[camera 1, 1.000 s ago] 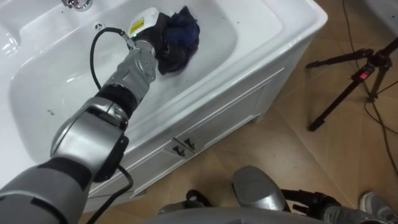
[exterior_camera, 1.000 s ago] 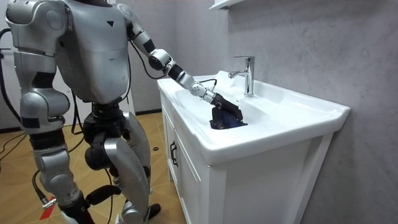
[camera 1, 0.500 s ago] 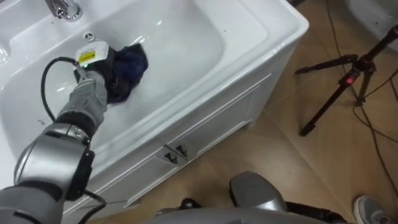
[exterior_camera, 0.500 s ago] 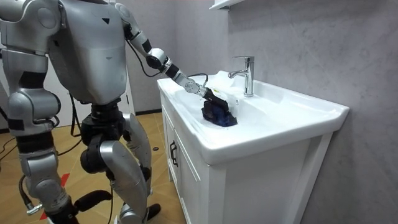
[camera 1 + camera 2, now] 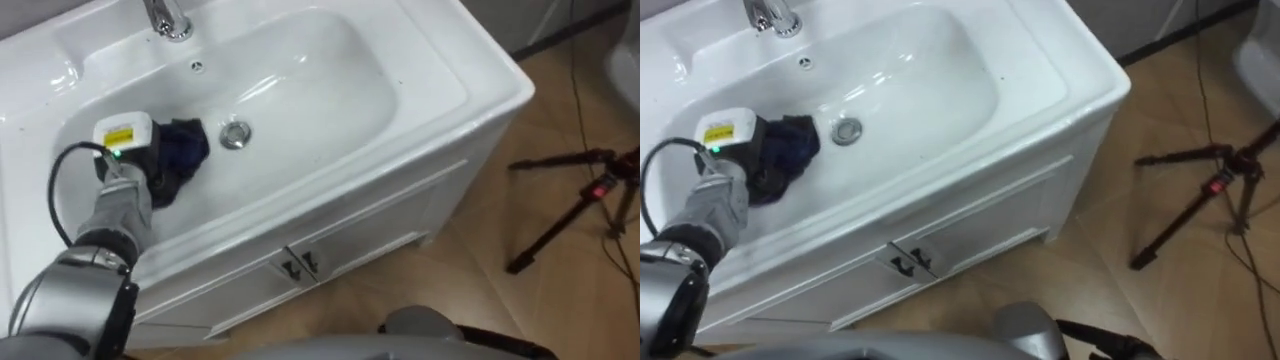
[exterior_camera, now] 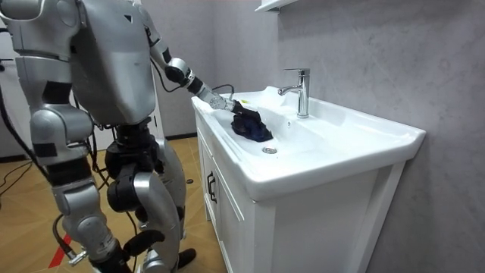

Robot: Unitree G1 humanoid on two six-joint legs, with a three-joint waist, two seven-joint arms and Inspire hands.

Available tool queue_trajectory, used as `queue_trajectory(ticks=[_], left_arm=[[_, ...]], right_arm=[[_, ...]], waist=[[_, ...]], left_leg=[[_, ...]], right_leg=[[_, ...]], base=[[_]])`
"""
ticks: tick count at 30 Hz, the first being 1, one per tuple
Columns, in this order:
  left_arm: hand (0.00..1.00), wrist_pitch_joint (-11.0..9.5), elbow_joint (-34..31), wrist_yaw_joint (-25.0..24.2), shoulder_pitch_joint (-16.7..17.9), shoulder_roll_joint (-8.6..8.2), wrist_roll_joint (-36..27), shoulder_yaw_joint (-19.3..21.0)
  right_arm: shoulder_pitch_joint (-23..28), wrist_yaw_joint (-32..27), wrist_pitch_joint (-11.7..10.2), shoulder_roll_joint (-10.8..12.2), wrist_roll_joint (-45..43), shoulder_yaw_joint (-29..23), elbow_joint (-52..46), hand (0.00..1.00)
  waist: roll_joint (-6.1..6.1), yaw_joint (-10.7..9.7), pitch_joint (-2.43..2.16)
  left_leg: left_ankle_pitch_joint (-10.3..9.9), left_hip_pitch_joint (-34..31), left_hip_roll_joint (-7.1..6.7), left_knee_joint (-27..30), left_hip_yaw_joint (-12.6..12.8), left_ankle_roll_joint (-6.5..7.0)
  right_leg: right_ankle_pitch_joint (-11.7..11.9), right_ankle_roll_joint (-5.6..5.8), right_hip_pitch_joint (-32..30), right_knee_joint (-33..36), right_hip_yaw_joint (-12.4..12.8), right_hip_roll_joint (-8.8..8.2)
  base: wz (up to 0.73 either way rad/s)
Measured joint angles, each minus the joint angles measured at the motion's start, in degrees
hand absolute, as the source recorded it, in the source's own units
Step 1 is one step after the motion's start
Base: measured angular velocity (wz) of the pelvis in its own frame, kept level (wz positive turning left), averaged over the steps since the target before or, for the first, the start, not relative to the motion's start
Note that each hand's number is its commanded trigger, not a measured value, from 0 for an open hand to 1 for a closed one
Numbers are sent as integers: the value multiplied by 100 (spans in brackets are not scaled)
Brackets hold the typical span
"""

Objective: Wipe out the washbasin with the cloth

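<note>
Left eye view: the robot's left hand (image 5: 128, 158) clenches a bunched dark blue cloth (image 5: 185, 145) low on the left slope of the white ceramic basin (image 5: 330, 90), just beside the round metal drain (image 5: 235, 134). Wiping well probably calls for firm downward pressure and overlapping sweeps toward the basin's right end. A chrome tap (image 5: 165, 15) stands at the back edge, with a white cabinet (image 5: 330, 250), wooden floor (image 5: 520, 320) and black tripod (image 5: 590, 200) beyond.

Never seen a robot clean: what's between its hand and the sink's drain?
The dark blue cloth, bunched against the left hand, just short of the drain, in the left eye view.
</note>
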Motion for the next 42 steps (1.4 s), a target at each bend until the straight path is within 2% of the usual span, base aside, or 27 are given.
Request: queue_trajectory(ticks=[3, 6, 9, 13, 16, 20, 23, 24, 25, 26, 30, 33, 34, 35, 36, 37, 38, 39, 40, 41, 42], left_arm=[[100, -4, -152, 196, 171, -95, 245, 232], [100, -5, -327, 313, 432, -111, 371, 386], [100, -5, -436, 443, 626, -112, 411, 394], [100, -5, -743, 573, 936, -116, 548, 397], [100, -5, -878, 629, 1189, -123, 553, 397], [100, -5, -1213, 629, 1564, -125, 603, 408], [100, -4, -1339, 630, 1742, -126, 602, 421], [100, -4, -1340, 630, 1775, -128, 602, 427], [100, -4, -1376, 624, 1870, -139, 601, 451], [100, -4, -1445, 620, 1981, -141, 601, 470], [100, -2, -1627, 504, 2132, -147, 597, 569], [100, 0, -1628, 335, 2216, -203, 440, 892], [100, 0, -1628, 298, 2234, -239, 386, 987], [100, 0, -1631, 238, 2282, -280, 265, 1131], [100, 0, -1671, 156, 2337, -307, 100, 1237], [100, 0, -1687, 111, 2341, -340, 21, 1307], [100, -3, -1705, 83, 2349, -501, -198, 1468], [100, -10, -1708, 105, 2365, -538, -268, 1574], [100, -35, -1716, 206, 2355, -524, -256, 1776], [100, -36, -1684, 284, 2362, -525, -295, 1783], [100, -36, -1693, 289, 2346, -525, -320, 1757]], right_arm=[[49, 53, 10, 3, -111, -334, 12, 0], [142, 52, 8, 2, -459, -382, -103, 0], [243, 31, 43, 2, -727, -409, -130, 0], [297, -63, 103, -5, -891, -535, -139, 0], [287, -161, 83, -19, -931, -750, -140, 0], [304, -228, 84, -67, -1051, -868, -233, 0], [236, -216, 122, -70, -1318, -867, -248, 0], [219, -213, 129, -71, -1392, -869, -246, 0], [212, -208, 128, -83, -1515, -874, -246, 0], [210, -202, 130, -105, -1600, -874, -247, 0], [188, -248, 134, -173, -1668, -856, -248, 0], [-3, -361, 124, -188, -1674, -855, -259, 0], [-41, -381, 119, -193, -1669, -855, -262, 0], [-72, -427, 86, -176, -1668, -853, -272, 0], [-53, -483, 55, -147, -1691, -821, -280, 0], [-16, -525, 20, -131, -1707, -796, -286, 0], [56, -579, -64, -174, -1680, -794, -309, 0], [81, -597, -94, -151, -1647, -785, -376, 0], [123, -577, -133, -54, -1679, -789, -514, 0], [234, -608, -132, -3, -1678, -796, -558, 0], [319, -604, -136, 17, -1655, -802, -553, 0]], waist=[[-7, 117, -13], [21, 121, -40], [29, 141, -46], [92, 274, -86], [138, 396, -86], [260, 496, -89], [330, 604, -93], [340, 606, -93], [348, 608, -91], [354, 627, -91], [356, 716, -92], [339, 763, -90], [338, 761, -90], [314, 737, -87], [311, 724, -92], [354, 704, -90], [732, 665, -30], [649, 670, -49], [481, 749, -98], [456, 723, -98], [407, 719, -101]], left_leg=[[47, 51, -6, -97, -205, -71], [68, 91, -2, -110, -316, -106], [75, 177, -13, -164, -424, -121], [82, 204, -10, -157, -677, -133], [76, 399, -12, -192, -833, -157], [72, 493, -7, -193, -952, -168], [106, 529, -23, -293, -1138, -222], [117, 559, -29, -314, -1164, -241], [152, 637, -93, -375, -1276, -295], [153, 686, -123, -376, -1270, -300], [152, 741, -208, -405, -1370, -301], [135, 797, -278, -429, -1425, -326], [132, 779, -322, -398, -1414, -325], [134, 771, -395, -342, -1412, -304], [147, 784, -390, -331, -1393, -245], [154, 793, -264, -330, -1452, -221], [-17, 694, 86, -187, -1797, -159], [-65, 602, 32, 8, -1878, -216], [-224, 351, -70, 353, -1940, -398], [-156, 320, -63, 382, -2014, -374], [-81, 377, -88, 283, -2030, -353]], right_leg=[[58, -57, 138, -185, -61, 6], [61, -114, 246, -283, -93, 29], [48, -167, 387, -349, -147, 43], [46, -238, 570, -525, -397, 58], [22, -297, 830, -646, -447, 78], [-20, -363, 1024, -714, -781, 65], [-63, -411, 1113, -736, -1316, 26], [-73, -414, 1144, -748, -1392, 19], [-77, -418, 1226, -837, -1551, -2], [-79, -418, 1314, -929, -1747, -17], [-96, -434, 1419, -1010, -2154, -27], [-133, -383, 1538, -1024, -3066, -71], [-140, -369, 1554, -1019, -3256, -92], [-159, -326, 1616, -989, -3703, -126], [-227, -125, 1627, -766, -4055, -150], [-284, 49, 1533, -407, -4040, -185], [-465, 305, 963, 772, -2850, -195], [-616, 315, 736, 924, -2152, -384], [-731, 108, 740, 573, -1739, -713], [-661, 97, 857, 564, -2188, -727], [-630, 93, 959, 492, -2421, -752]], base=[[8], [2], [11], [18], [2], [9], [-3], [0], [0], [0], [-3], [-23], [-18], [-13], [0], [12], [10], [0], [0], [21], [56]])
